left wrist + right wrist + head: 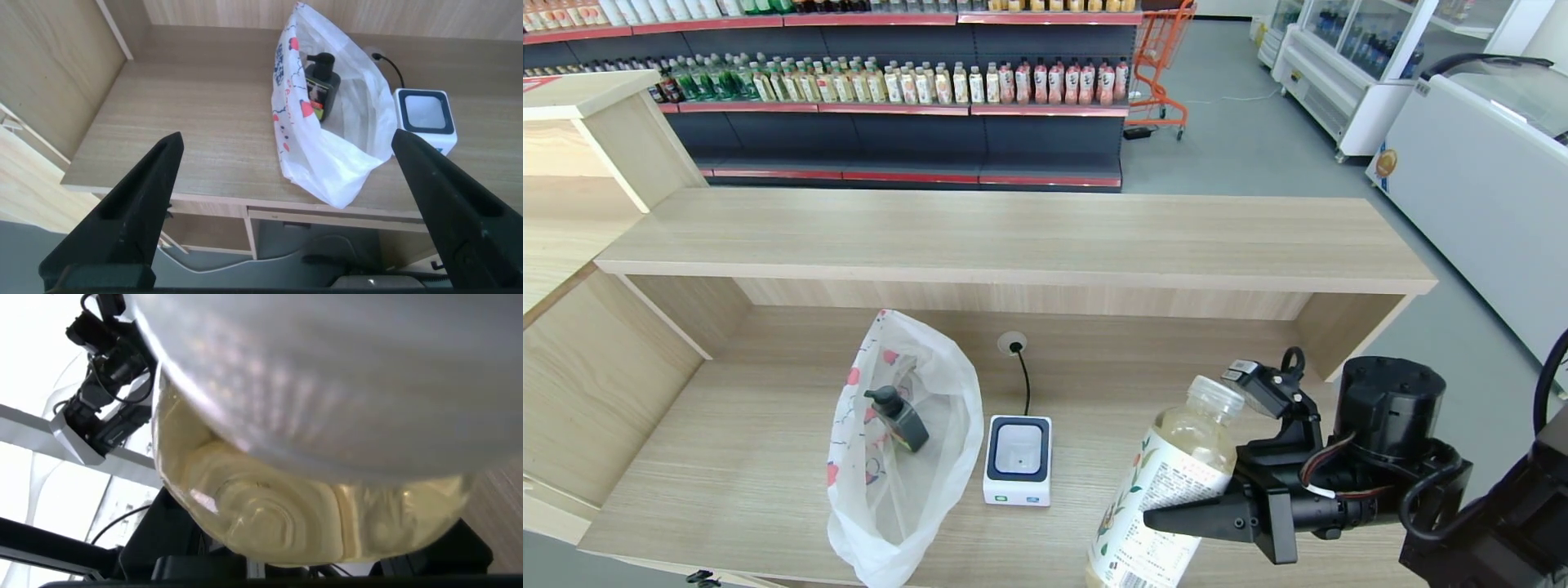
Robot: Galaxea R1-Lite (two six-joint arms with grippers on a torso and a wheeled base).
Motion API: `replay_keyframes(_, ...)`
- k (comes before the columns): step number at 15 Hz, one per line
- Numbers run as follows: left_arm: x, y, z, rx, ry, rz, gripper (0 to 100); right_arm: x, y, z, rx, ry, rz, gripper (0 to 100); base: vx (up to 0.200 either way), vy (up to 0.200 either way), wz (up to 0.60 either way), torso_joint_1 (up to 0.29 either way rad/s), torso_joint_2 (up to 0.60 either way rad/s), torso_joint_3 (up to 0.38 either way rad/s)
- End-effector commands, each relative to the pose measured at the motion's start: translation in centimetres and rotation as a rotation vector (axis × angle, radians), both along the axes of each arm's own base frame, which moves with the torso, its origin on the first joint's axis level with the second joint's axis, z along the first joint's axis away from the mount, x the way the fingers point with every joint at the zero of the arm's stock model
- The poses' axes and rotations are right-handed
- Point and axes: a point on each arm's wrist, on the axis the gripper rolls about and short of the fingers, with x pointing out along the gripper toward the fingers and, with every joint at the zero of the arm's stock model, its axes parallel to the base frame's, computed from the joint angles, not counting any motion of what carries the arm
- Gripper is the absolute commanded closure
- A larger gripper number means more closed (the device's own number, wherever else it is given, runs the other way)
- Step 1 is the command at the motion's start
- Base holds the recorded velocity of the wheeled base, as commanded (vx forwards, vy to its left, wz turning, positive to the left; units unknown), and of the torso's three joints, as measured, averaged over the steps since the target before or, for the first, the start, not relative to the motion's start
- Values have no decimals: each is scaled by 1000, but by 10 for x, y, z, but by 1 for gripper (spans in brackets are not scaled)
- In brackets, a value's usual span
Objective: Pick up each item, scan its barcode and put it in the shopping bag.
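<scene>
Scanning step, by every sign: clamped in the right gripper (1217, 500), gripped around the label, a pale drink bottle (1168, 461), tilted with cap up and away, above the right end of the bench (727, 457). Well apart to its left, the white barcode scanner (1018, 459), window facing up; just beside that, the plastic shopping bag (947, 384), a dark pump bottle (900, 418) already inside. Next, probably: carrying leftward and turning the barcode (1134, 578), low on the label, down toward the window. Left gripper (288, 136) spread wide, holding nothing, above the bench's near edge by the bag.
</scene>
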Motion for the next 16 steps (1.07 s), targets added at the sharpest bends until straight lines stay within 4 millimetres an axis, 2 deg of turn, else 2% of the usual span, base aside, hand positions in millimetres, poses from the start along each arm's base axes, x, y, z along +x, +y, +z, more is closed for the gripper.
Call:
replay_keyframes(1, 0, 0, 0, 0, 0, 0, 0, 1, 1, 0, 0, -1, 1, 100, 0, 0, 0, 0, 0, 0)
replay_keyframes(9, 0, 0, 0, 0, 0, 0, 0, 4, -1, 4, 12, -55, -25, 100, 0, 0, 0, 0, 0, 0)
replay_keyframes(11, 0, 0, 0, 0, 0, 0, 0, 17, -12, 14, 5, -232, -193, 100, 0, 0, 0, 0, 0, 0)
replay_keyframes(12, 0, 0, 0, 0, 0, 0, 0, 24, -28, 20, -46, -402, -331, 100, 0, 0, 0, 0, 0, 0)
replay_keyframes(14, 0, 0, 0, 0, 0, 0, 0, 30, -52, 19, -152, -641, -417, 100, 0, 0, 0, 0, 0, 0)
replay_keyframes(15, 0, 0, 0, 0, 0, 0, 0, 31, -74, 11, -346, -867, -505, 100, 0, 0, 0, 0, 0, 0)
replay_keyframes(16, 0, 0, 0, 0, 0, 0, 0, 30, -83, 11, -418, -965, -510, 100, 0, 0, 0, 0, 0, 0)
